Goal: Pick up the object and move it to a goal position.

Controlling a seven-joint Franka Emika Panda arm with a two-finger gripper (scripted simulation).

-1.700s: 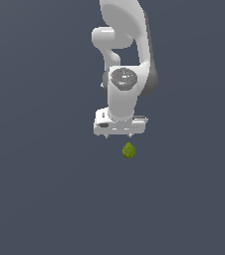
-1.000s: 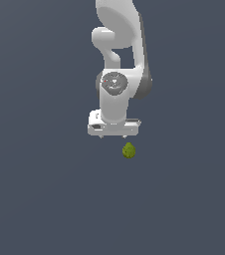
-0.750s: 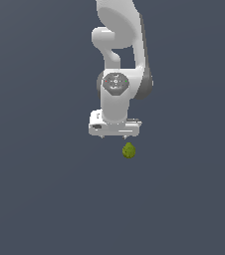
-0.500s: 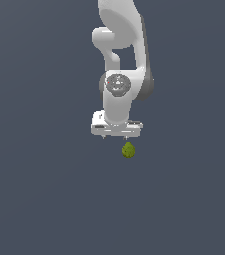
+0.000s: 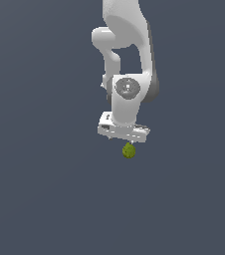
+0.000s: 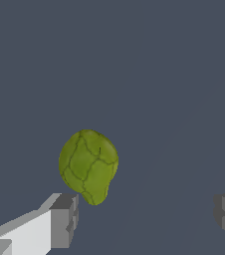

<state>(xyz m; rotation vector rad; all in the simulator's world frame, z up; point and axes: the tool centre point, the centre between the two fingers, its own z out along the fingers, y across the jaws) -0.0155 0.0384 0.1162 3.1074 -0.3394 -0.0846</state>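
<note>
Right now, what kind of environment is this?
Most likely a bare simulated test scene: a flat, featureless grey-blue ground, a white arm whose end effector hangs open, and a single olive-green object beneath it. No furniture or walls show.

plain dark grey-blue ground

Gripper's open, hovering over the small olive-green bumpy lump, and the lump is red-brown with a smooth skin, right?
Not quite. The gripper is open above it, but the small bumpy lump is olive-green, its surface crossed by dark cracks rather than smooth. The wrist view shows this clearly; in the exterior view the lump also reads green.
</note>
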